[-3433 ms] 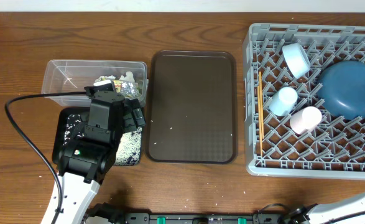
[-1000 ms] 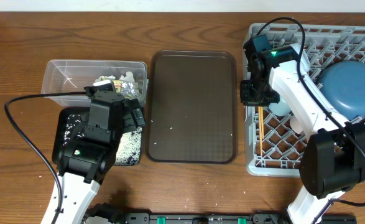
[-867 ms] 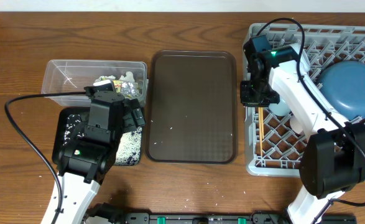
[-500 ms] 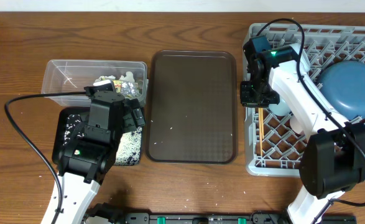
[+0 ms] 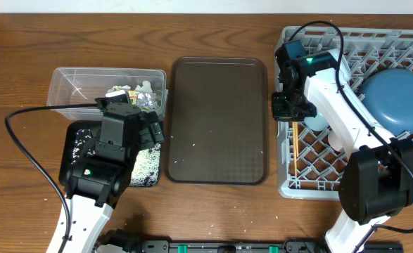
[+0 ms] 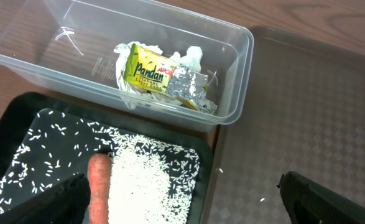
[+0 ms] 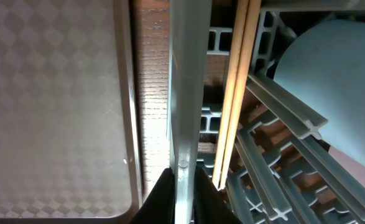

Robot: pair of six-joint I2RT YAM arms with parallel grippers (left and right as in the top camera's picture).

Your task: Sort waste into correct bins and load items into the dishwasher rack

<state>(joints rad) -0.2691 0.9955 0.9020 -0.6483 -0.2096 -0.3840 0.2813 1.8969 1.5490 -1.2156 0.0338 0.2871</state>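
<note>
My right gripper [image 5: 285, 112] is shut on the top edge of the left wall [image 7: 185, 81] of the grey dishwasher rack [image 5: 403, 184], one finger on each side. The wooden chopsticks [image 7: 235, 93] lie just inside that wall, beside a pale blue cup [image 7: 337, 93]. The blue plate [image 5: 396, 98] sits in the rack's far right. My left gripper [image 6: 182, 208] hangs open over the black tray [image 6: 20, 124], which holds the sausage [image 6: 98, 186] and the rice [image 6: 148, 186]. The clear tub [image 6: 244, 68] holds the yellow-green wrapper [image 6: 148, 71] and the white tissue [image 6: 191, 57].
The brown serving tray [image 5: 220, 119] lies between the bins and the rack, with a few rice grains on it. A narrow strip of wooden table [image 7: 154, 93] separates it from the rack wall. My right arm [image 5: 347, 119] crosses over the rack's left half.
Since the earliest frame my right arm has come in over the rack and reached its left wall. Over the last second it has barely moved. The left arm is still.
</note>
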